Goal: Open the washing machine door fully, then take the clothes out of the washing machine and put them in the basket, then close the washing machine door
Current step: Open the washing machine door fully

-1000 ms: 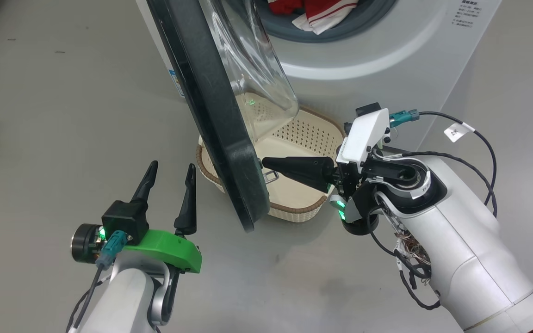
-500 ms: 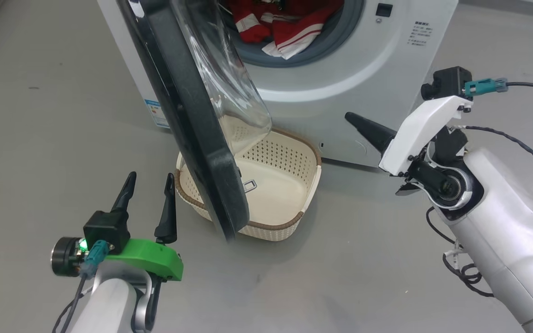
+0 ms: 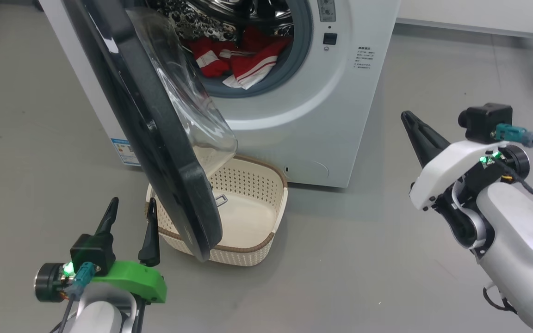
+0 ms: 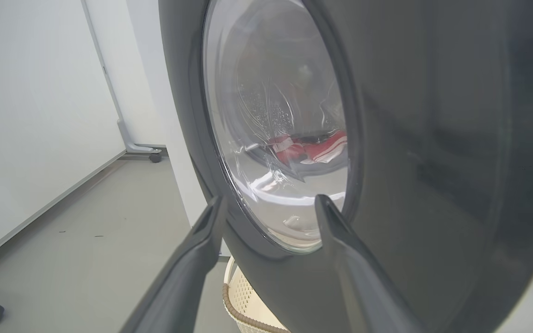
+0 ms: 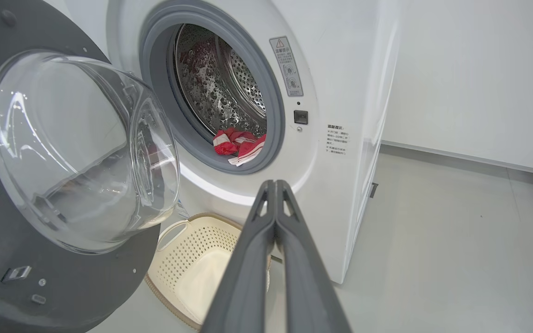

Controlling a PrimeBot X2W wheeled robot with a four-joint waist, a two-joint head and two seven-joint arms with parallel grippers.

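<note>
Head view: found the washing machine door swung out over the left rim of the basket, which sat on the floor against the front of the washing machine. Saw the clothes at the drum's lip. Noted the right gripper pressed together, off the door's inner edge where it was a second earlier, now well apart. Noted the left gripper spread, empty, near the door's outer face.

Left wrist view: glimpsed the clothes through the glass.

Right wrist view: faced the open drum.

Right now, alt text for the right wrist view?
The shut right gripper points at the washing machine; the washing machine door stands open at left. Red-and-white clothes lie in the drum, the empty basket on the floor below.
</note>
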